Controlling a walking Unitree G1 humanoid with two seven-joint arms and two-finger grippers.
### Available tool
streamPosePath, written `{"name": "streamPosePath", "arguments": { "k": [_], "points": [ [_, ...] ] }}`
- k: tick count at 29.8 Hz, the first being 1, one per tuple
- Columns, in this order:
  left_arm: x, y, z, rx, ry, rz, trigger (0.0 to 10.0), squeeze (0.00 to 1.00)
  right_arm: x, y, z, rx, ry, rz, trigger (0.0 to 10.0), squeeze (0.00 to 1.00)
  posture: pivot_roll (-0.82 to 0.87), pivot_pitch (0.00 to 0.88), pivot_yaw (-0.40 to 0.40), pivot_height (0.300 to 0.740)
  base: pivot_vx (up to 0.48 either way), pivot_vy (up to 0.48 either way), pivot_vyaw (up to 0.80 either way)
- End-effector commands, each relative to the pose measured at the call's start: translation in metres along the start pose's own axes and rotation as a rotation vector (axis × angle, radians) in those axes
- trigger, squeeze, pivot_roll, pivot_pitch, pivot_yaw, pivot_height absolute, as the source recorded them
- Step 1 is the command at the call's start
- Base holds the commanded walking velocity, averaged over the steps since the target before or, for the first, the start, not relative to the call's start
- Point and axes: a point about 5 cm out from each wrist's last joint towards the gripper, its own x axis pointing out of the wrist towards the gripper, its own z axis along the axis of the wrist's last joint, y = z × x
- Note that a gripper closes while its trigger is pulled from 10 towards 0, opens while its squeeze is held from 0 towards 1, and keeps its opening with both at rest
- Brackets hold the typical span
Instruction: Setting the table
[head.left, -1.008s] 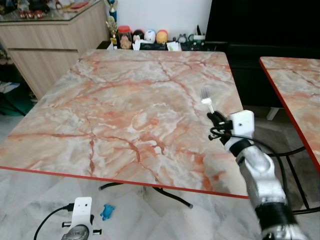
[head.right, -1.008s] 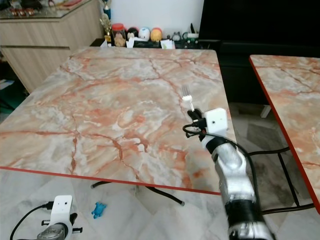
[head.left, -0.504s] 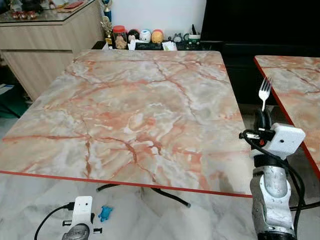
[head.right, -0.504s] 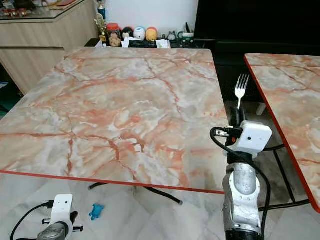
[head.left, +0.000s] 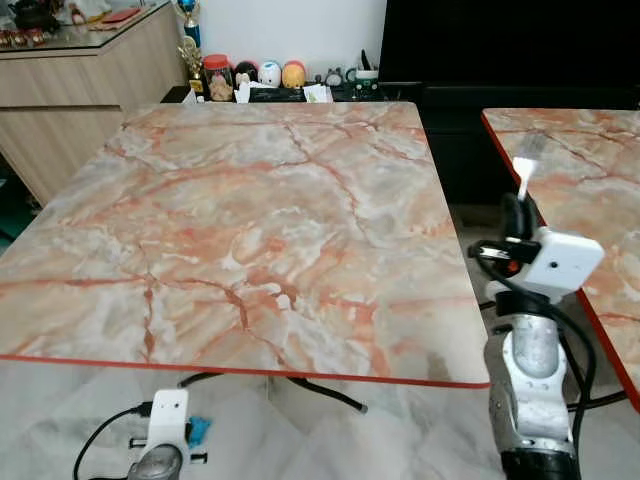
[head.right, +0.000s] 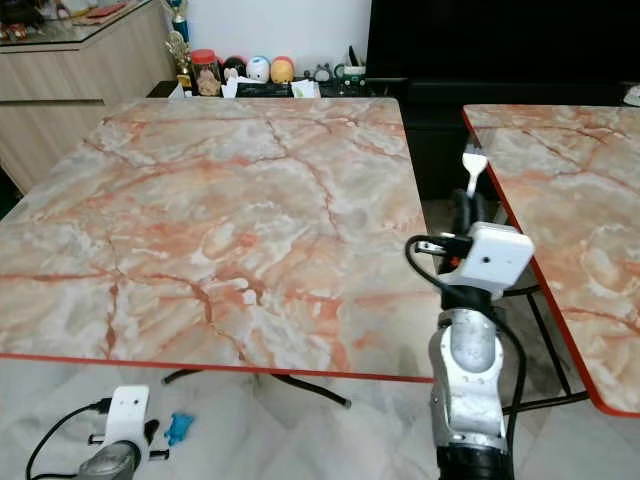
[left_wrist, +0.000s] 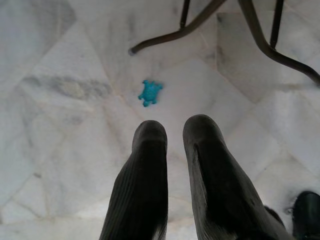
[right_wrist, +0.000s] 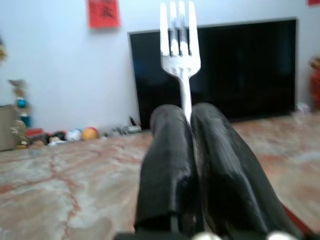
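Fork (right_wrist: 180, 37): silver metal, four tines, pointing forward with tines tilted somewhat up. Handle is clamped between the black fingers of the right gripper (right_wrist: 191, 125). Held well above the level of the two marble tables (head.left: 250, 210).

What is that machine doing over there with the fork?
It is a walking robot setting the table. Its right gripper is shut on a fork, held pointing forward with the tines tilted somewhat up, well above the level of two marble-patterned tables. The fork has not been laid down on either one yet. The left gripper hangs low over the floor, near a small blue toy.
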Motion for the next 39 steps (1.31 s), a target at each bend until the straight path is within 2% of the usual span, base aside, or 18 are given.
{"name": "streamPosePath", "arguments": {
  "k": [1, 25, 39],
  "points": [
    [0.0, 0.0046, 0.0002, 0.004, -0.002, 0.017, 10.0, 0.0, 0.002, 0.0069, 0.0021, 0.013, 0.0, 0.02, 10.0, 0.0, 0.04, 0.0, 0.019, 0.74, 0.0, -0.349, -0.79],
    [-0.0003, 0.0049, -0.002, 0.019, 0.009, 0.016, 10.0, 0.0, 0.0066, 0.0138, 0.0064, 0.022, -0.023, 0.039, 10.0, 0.0, 0.03, 0.0, 0.022, 0.74, 0.0, -0.349, -0.03],
    [-0.0004, 0.0058, -0.0023, 0.024, 0.011, 0.016, 10.0, 0.0, 0.0063, 0.0147, 0.0088, -0.034, -0.042, 0.07, 10.0, 0.0, 0.02, 0.0, 0.026, 0.74, 0.0, -0.327, 0.1]
  ]
}}
